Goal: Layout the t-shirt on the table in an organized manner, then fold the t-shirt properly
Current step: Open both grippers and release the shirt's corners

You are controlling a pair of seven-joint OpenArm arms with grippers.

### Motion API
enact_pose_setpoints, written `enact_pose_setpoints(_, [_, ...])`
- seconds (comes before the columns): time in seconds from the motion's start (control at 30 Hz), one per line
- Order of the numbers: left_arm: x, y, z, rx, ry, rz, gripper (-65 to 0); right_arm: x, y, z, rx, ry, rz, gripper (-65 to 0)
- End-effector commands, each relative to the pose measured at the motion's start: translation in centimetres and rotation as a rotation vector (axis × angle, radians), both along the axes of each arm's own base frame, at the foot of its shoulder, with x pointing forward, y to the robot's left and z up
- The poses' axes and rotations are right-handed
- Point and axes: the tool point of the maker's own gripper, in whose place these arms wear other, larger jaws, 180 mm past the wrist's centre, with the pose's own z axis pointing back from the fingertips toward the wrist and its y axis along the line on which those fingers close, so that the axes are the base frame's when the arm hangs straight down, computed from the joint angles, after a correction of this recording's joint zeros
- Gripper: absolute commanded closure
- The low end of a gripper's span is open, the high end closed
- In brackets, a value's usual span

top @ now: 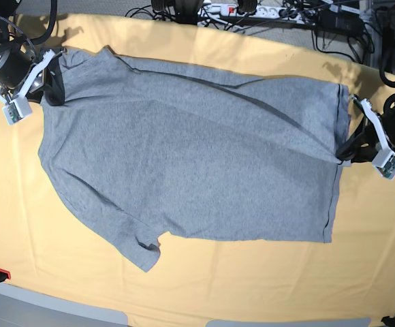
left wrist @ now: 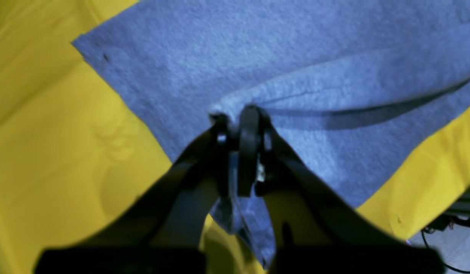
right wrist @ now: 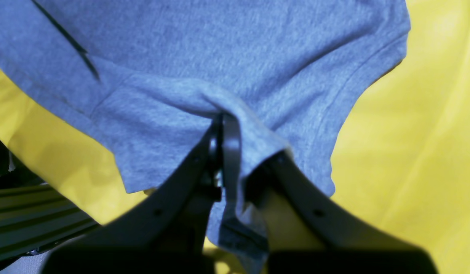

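The heather-grey t-shirt point(top: 191, 150) lies spread plain side up across the middle of the table point(top: 204, 286), its pale yellow-orange cloth showing all round, the hem toward the base view's right, the collar end at its left, and one short sleeve point(top: 133, 242) lying toward the near edge. The left gripper point(left wrist: 238, 121) has its jaws pressed together on a raised pinch of fabric at the hem edge, while the right gripper point(right wrist: 223, 125) likewise pinches a bunched fold of the shirt at the shoulder end. Cables and a power strip point(top: 245, 9) lie beyond the table's far edge.
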Motion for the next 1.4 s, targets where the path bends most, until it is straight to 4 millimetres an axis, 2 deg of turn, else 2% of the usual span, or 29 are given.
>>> enact_pose_setpoints(0.0, [0.7, 0.1, 1.5, -0.003, -0.046, 0.002, 0.0, 0.5, 0.1, 0.9, 0.005, -0.040, 0.011, 0.0])
enact_pose_setpoints(0.2, [0.8, 0.3, 1.8, 0.005, -0.050, -0.003, 0.0, 0.5, 0.1, 0.9, 0.004, -0.040, 0.011, 0.0])
enact_pose_setpoints(0.37, [2.0, 0.9, 3.8, 0.050, -0.102, -0.014, 0.0, 0.5, 0.1, 0.9, 0.005, -0.039, 0.011, 0.0])
enact_pose_setpoints(0.43, [2.1, 1.0, 4.0, 0.056, -0.108, -0.015, 0.0, 0.5, 0.1, 0.9, 0.005, -0.040, 0.011, 0.0])
enact_pose_setpoints(0.6, [1.8, 0.6, 2.7, 0.047, -0.068, -0.029, 0.0, 0.6, 0.2, 1.1, 0.011, -0.051, 0.010, 0.0])
enact_pose_setpoints(0.83, [1.0, -1.0, 0.2, 0.068, -0.022, -0.113, 0.0, 0.9, 0.2, 1.2, 0.015, -0.064, 0.006, 0.0])
enact_pose_setpoints(1.0, [1.8, -0.8, 0.6, 0.078, -0.060, -0.091, 0.0, 2.2, -0.3, 2.0, -0.012, -0.112, -0.008, -0.7])
enact_pose_setpoints(1.03, [2.0, -0.7, 0.8, 0.079, -0.064, -0.082, -5.8, 2.7, -0.4, 2.4, -0.020, -0.135, -0.014, -7.9])
enact_pose_setpoints(1.1, [2.4, -0.4, 1.1, 0.090, -0.068, -0.066, -22.9, 3.5, -1.0, 3.0, -0.048, -0.175, -0.028, -24.2])
enact_pose_setpoints(1.13, [2.7, -0.1, 1.2, 0.098, -0.068, -0.051, -30.5, 3.8, -1.3, 3.2, -0.064, -0.188, -0.033, -30.2])
enact_pose_setpoints(1.17, [3.0, 0.2, 1.4, 0.103, -0.068, -0.029, -35.9, 4.0, -1.6, 3.2, -0.081, -0.187, -0.039, -33.3])
enact_pose_setpoints(1.2, [3.2, 0.4, 1.5, 0.108, -0.067, -0.013, -38.3, 4.0, -1.8, 3.3, -0.093, -0.185, -0.036, -33.7])
enact_pose_setpoints(1.27, [3.6, 0.8, 1.9, 0.115, -0.072, 0.011, -38.4, 3.9, -2.1, 3.3, -0.112, -0.176, -0.028, -33.7])
enact_pose_setpoints(1.37, [3.8, 1.1, 2.1, 0.135, -0.070, 0.017, -38.4, 3.1, -2.9, 2.3, -0.156, -0.103, -0.029, -33.6])
